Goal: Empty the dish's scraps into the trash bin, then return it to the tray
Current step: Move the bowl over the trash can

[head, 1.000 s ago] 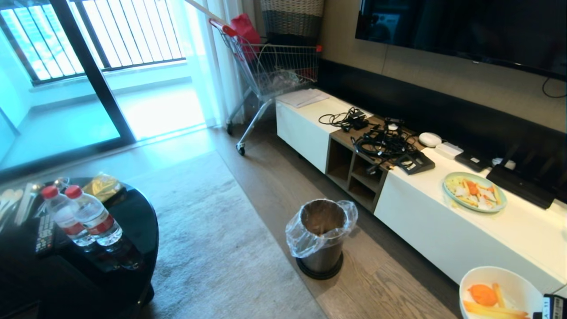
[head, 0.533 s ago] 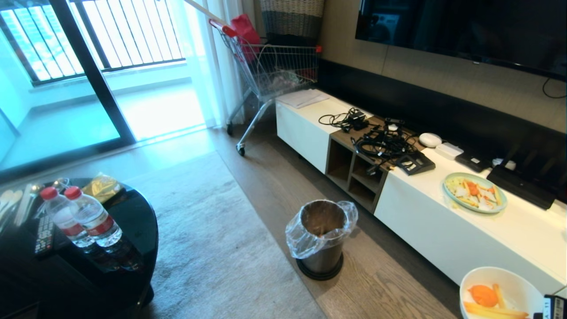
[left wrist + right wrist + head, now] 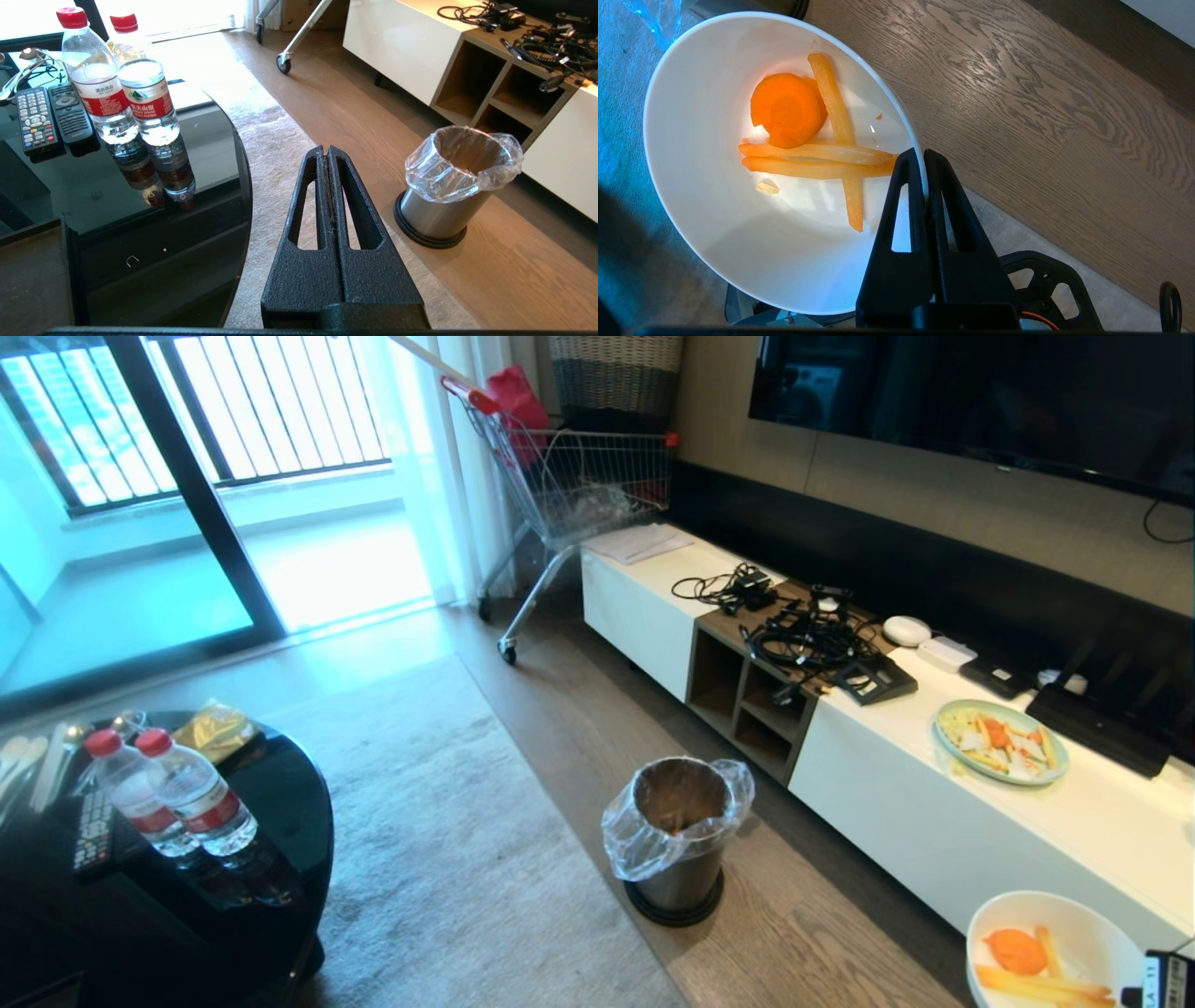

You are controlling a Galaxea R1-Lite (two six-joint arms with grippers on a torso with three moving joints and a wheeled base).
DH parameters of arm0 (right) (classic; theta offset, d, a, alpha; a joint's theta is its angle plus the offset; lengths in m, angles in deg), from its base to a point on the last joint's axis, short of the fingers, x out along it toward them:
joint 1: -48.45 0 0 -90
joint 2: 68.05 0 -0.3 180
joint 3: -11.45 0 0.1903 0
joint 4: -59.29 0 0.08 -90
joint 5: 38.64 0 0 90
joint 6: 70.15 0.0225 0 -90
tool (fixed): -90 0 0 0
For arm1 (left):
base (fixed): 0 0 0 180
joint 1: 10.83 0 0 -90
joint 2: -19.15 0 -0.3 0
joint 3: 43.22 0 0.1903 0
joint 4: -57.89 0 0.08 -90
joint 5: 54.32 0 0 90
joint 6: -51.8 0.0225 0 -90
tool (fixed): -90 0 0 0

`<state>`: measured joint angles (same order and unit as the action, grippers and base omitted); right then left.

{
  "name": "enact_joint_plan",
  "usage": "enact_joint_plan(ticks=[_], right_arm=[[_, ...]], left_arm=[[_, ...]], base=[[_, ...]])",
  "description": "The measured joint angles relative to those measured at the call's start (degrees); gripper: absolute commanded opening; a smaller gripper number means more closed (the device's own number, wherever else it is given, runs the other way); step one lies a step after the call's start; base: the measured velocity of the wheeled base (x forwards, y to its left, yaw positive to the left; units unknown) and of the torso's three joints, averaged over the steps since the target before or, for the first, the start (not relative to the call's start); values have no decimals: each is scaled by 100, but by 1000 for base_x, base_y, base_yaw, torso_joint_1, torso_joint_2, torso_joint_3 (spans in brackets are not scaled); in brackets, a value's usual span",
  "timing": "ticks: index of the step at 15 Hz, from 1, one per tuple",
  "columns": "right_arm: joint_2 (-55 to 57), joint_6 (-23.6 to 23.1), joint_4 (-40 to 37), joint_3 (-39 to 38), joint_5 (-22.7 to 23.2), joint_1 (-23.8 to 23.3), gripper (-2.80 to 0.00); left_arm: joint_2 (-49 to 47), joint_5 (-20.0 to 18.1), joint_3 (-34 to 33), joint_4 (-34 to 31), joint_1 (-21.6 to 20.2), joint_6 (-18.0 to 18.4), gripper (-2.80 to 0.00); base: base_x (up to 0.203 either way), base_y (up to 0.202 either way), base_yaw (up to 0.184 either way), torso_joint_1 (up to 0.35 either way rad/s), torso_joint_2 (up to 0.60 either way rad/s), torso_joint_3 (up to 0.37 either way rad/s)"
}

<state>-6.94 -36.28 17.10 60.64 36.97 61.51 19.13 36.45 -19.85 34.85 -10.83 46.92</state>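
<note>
The dish (image 3: 1088, 926), a glossy white bowl, hangs at the bottom right of the head view, above the wood floor in front of the white cabinet. My right gripper (image 3: 923, 154) is shut on the dish's (image 3: 714, 210) rim, one finger inside and one outside. The scraps lie inside it: a round carrot slice (image 3: 787, 109) and a few pale orange strips (image 3: 817, 161). The trash bin (image 3: 680, 840), steel with a clear liner, stands on the floor to the dish's left. My left gripper (image 3: 326, 150) is shut and holds nothing, above the rug near the trash bin (image 3: 455, 186). The tray's corner shows on the black table, at the lower left of the left wrist view.
A black glass table (image 3: 280, 821) at the left carries two water bottles (image 3: 191, 793) and remotes (image 3: 35, 119). The white TV cabinet (image 3: 934, 821) on the right holds a pale-green plate of food (image 3: 1001, 740) and cables (image 3: 812, 635). A shopping cart (image 3: 579, 485) stands at the back.
</note>
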Motion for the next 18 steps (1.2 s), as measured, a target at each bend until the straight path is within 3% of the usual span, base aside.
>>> enact_joint_plan(ticks=[12, 18], right_arm=[[11, -5, -24, 11, -11, 2, -280], [10, -2, -22, -7, -12, 4, -280]], left_arm=[[0, 0, 0, 0, 0, 2, -280], [0, 0, 0, 0, 0, 1, -280]], base=[[0, 0, 0, 0, 0, -5], [0, 0, 0, 2, 4, -171]])
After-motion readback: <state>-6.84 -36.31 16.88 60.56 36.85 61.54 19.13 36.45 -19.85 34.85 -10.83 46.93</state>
